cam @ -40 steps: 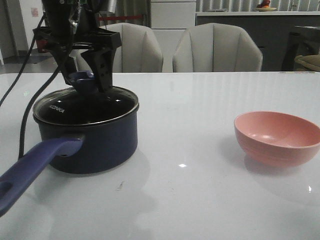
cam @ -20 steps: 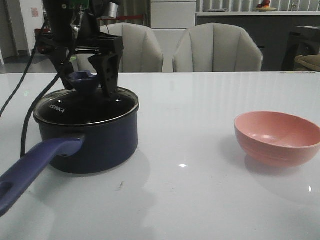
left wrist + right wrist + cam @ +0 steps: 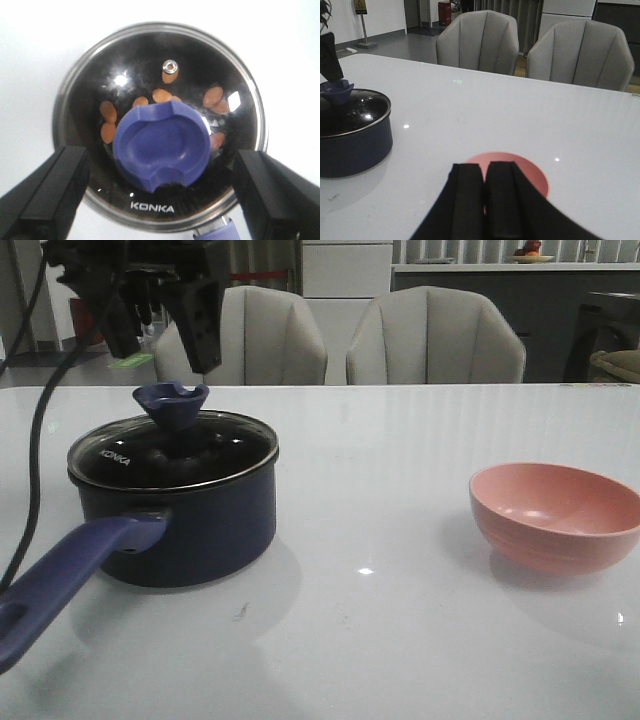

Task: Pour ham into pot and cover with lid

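The dark navy pot (image 3: pixel 190 525) stands at the left of the table, its long purple-blue handle (image 3: pixel 70 580) pointing toward the front. The glass lid (image 3: pixel 225 445) rests on its rim, KONKA lettering forward, blue notched knob (image 3: pixel 171 405) up. Through the glass I see several orange-pink ham slices (image 3: pixel 108 111) on the black bottom. My left gripper (image 3: pixel 160 335) hangs open above the knob (image 3: pixel 161 146), apart from it, its fingers (image 3: pixel 47 192) wide on either side of the lid (image 3: pixel 125 55). My right gripper (image 3: pixel 485 170) is shut and empty in front of the pink bowl (image 3: pixel 537 177); the front view does not show it.
The empty salmon-pink bowl (image 3: pixel 555 515) sits at the right of the white table (image 3: pixel 380 640). Two grey chairs (image 3: pixel 435 335) stand behind the far edge. A black cable (image 3: pixel 35 455) hangs down at the left beside the pot (image 3: pixel 355 145).
My left gripper has let go of the lid's knob, opened and risen clear of it. The lid stays seated on the pot. The bowl has not moved.
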Controlling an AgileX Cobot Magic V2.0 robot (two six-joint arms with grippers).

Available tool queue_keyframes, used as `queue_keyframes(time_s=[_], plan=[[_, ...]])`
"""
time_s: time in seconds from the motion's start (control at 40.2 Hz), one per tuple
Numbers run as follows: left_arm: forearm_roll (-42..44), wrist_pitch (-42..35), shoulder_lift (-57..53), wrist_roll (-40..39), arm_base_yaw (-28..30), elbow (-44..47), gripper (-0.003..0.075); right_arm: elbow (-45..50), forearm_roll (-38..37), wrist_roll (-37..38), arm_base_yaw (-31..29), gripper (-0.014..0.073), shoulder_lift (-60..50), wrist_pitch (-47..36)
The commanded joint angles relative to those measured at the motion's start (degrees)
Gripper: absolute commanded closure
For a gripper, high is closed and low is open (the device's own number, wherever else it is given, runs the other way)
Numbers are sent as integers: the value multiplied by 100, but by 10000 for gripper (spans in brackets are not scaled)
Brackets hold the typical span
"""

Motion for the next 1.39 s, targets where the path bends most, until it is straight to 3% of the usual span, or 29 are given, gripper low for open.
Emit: queue_keyframes(time_s=[0.0, 0.149, 0.349, 0.672, 0.971, 1.145, 1.295, 1.369], plan=[[-8, 183, -690, -19, -33, -124, 126, -153, 3, -40, 9, 447, 38, -439], [21, 183, -1410, -19, -10, 259, 150, -153, 3, -40, 9, 447, 38, -439], [126, -114, -2768, -19, 250, 1504, 201, -153, 3, -40, 9, 447, 38, -439], [126, -1738, -5159, -19, 755, 3781, 272, -153, 3, -40, 9, 447, 38, -439], [136, -3275, -7442, -19, 807, 5920, 336, -153, 3, -40, 9, 447, 38, -439], [136, -3704, -8725, -60, 807, 6956, 444, -153, 3, -40, 9, 447, 38, -439], [93, -3936, -9737, -129, 807, 7647, 616, -153, 3, -40, 9, 447, 38, -439], [68, -4044, -10182, -129, 807, 7926, 605, -153, 3, -40, 9, 447, 38, -439]])
